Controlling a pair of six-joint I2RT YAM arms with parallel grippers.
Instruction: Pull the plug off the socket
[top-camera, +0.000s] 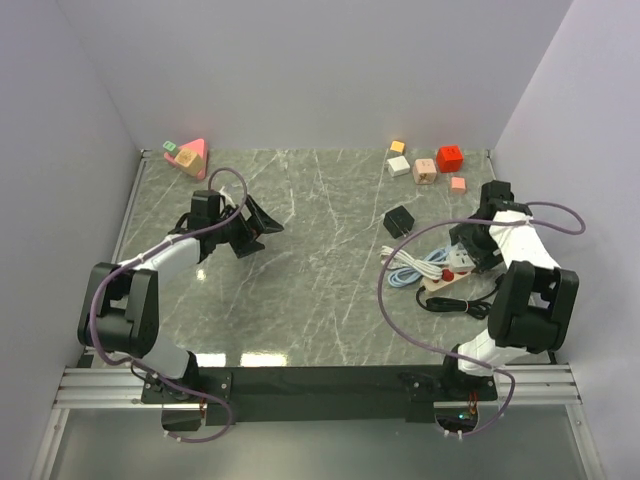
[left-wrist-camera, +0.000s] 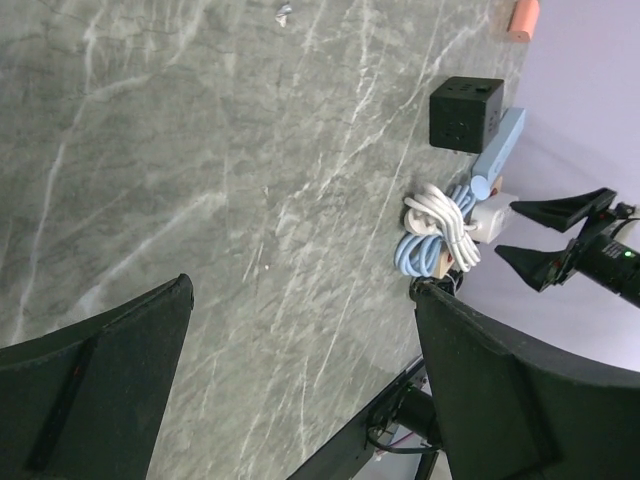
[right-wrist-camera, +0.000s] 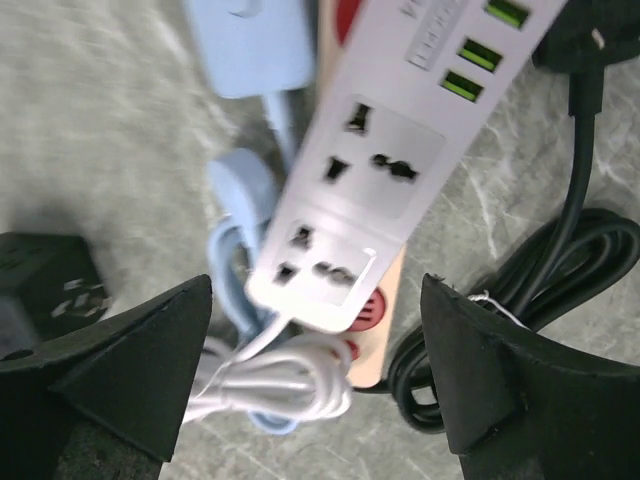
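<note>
Black right end effector (right-wrist-camera: 315, 310) spread above glossy white socket strip (right-wrist-camera: 370, 170), coiled black cable (right-wrist-camera: 560, 260), left end effector (left-wrist-camera: 300, 295) spread too

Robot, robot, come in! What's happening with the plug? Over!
Left tool open, away from the work. Right tool open above white power strip, holding nothing. Black plug by strip's edge, not gripped. White cable coil close underneath.

Right gripper (right-wrist-camera: 315, 290), jaws spread wide, over white power strip (right-wrist-camera: 380, 170); black cord (right-wrist-camera: 570, 250) right of strip, white cord bundle (right-wrist-camera: 290, 385) at strip's near end.
</note>
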